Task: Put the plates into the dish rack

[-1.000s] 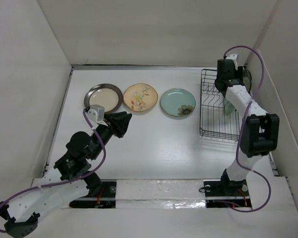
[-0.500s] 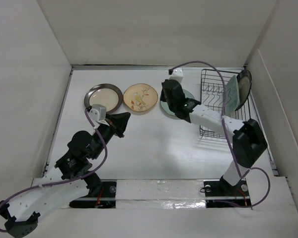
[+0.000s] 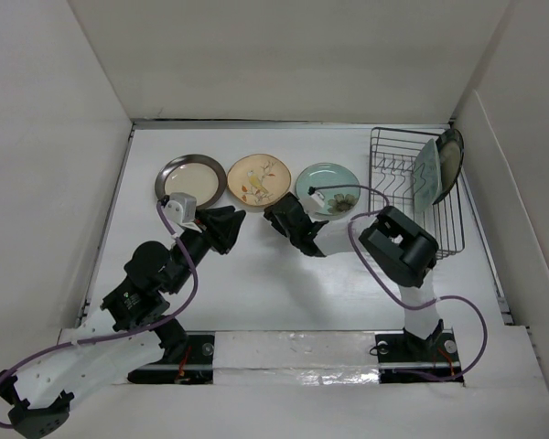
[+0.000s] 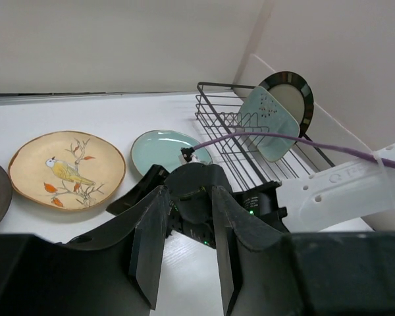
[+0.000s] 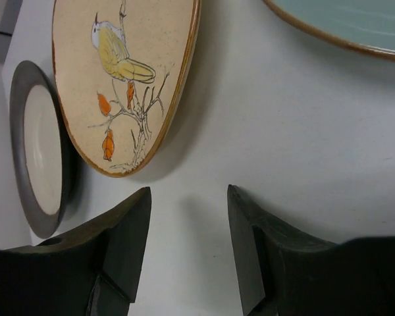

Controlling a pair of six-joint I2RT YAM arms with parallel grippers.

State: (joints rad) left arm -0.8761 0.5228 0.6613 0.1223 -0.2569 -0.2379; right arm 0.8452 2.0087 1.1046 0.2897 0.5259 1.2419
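We are viewing the dish rack (image 3: pixel 395 176), a black wire frame with upright prongs, standing at the far right of the white table (image 3: pixel 284 283), close to the right wall (image 3: pixel 522 183). It is holding two plates, both standing on edge at its far right end. One is a pale-teal speckled plate (image 3: pixel 426 174) with rounded corners. The other is a round dark-rimmed plate (image 3: pixel 452 154) with a cream centre, just behind the first and leaning toward the wall. From the left wrist we are seeing the speckled plate overlapping the lower part of the dark-rimmed plate.

Three more plates are lying flat in a row along the far side of the table, left of the rack. A second dark-rimmed plate (image 3: pixel 193 179) is lying at the left. A cream plate (image 3: pixel 259 179), painted with a yellow bird on a twig with orange leaves, is lying in the middle. A pale-teal flowered plate (image 3: pixel 334 183) is lying nearest the rack.

The right claw (image 3: pixel 276 218) is sitting low, just in front of the gap between the cream plate and the flowered plate. Its fingers are spread apart and gripping nothing. The left claw (image 3: pixel 227 219) is pointing toward it from the left, also spread and empty.
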